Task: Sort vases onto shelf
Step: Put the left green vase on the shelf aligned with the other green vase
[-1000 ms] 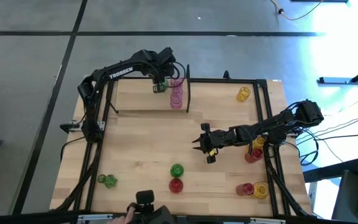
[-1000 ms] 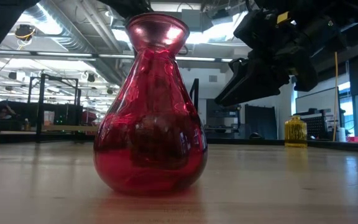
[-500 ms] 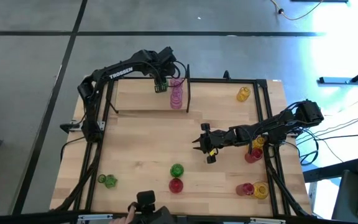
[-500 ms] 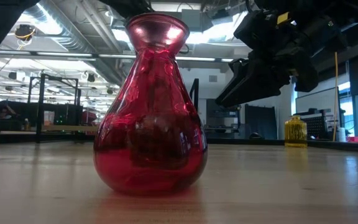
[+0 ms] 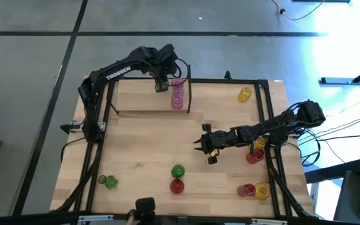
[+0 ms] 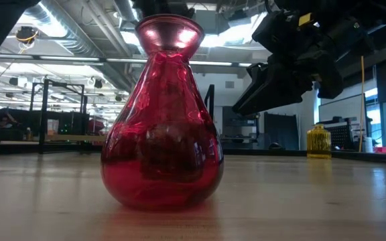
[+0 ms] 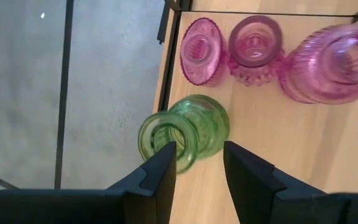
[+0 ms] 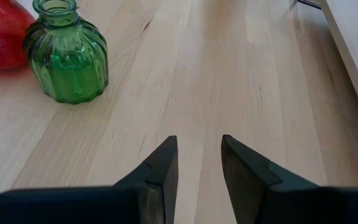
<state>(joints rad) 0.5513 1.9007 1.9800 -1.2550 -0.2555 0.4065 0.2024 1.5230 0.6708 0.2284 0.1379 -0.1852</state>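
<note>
Only left wrist: left gripper (image 7: pixel 196 163) released above green vase (image 7: pixel 184 131) | right gripper (image 8: pixel 197 163) empty, parted

You see the right tool (image 8: pixel 197 163) parted and empty over bare counter (image 8: pixel 241 74) | green ribbed vase (image 8: pixel 66 55) upright | red vase (image 8: pixel 2 34) touching beside it

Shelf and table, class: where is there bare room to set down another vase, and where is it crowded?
The shelf is bare from its left end up to the green vase under the left gripper; the pink vases crowd the divider end. The table's left-centre is bare, between shelf and front vases. The right edge is crowded.
</note>
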